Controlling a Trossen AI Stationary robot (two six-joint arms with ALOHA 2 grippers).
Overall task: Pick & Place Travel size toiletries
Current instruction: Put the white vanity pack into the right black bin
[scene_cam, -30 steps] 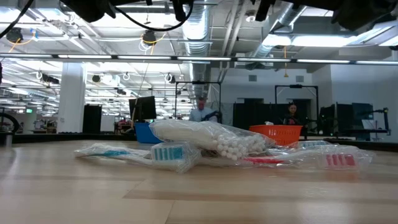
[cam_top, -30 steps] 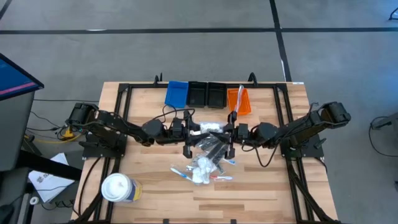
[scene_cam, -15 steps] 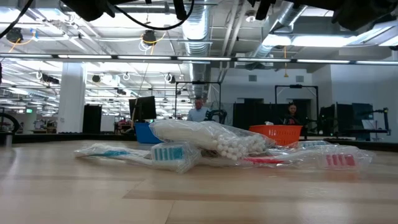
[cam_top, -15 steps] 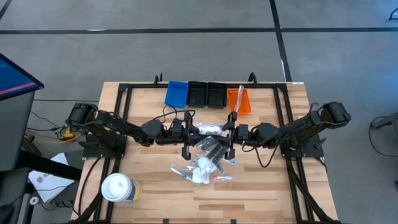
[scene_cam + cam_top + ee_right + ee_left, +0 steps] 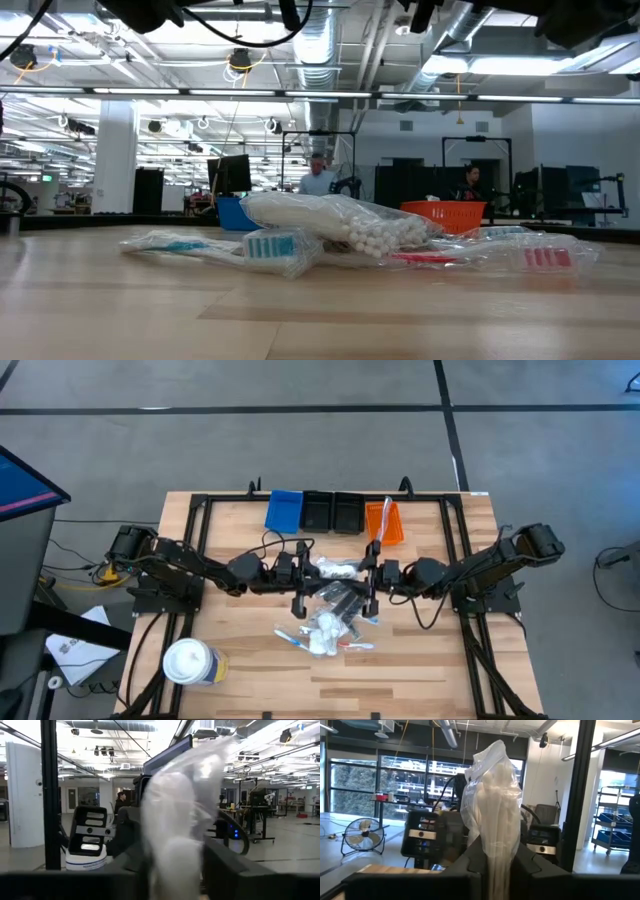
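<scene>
A sachet (image 5: 335,568) hangs between both hands above the toiletry pile (image 5: 328,622).

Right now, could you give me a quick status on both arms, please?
Left gripper shut on the clear sachet. Right gripper at its other end, grip unclear. Remaining toiletries piled below. Nothing blocking.

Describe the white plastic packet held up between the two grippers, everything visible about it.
The plastic packet is a crinkled clear bag with white contents, soft and elongated. It hangs in the air between the arms, above the pile of toiletries on the wooden table. The left gripper pinches one end between its dark fingers. The right gripper has the other end between its fingers, where it looks blurred and close to the camera. Nothing else touches it.
</scene>
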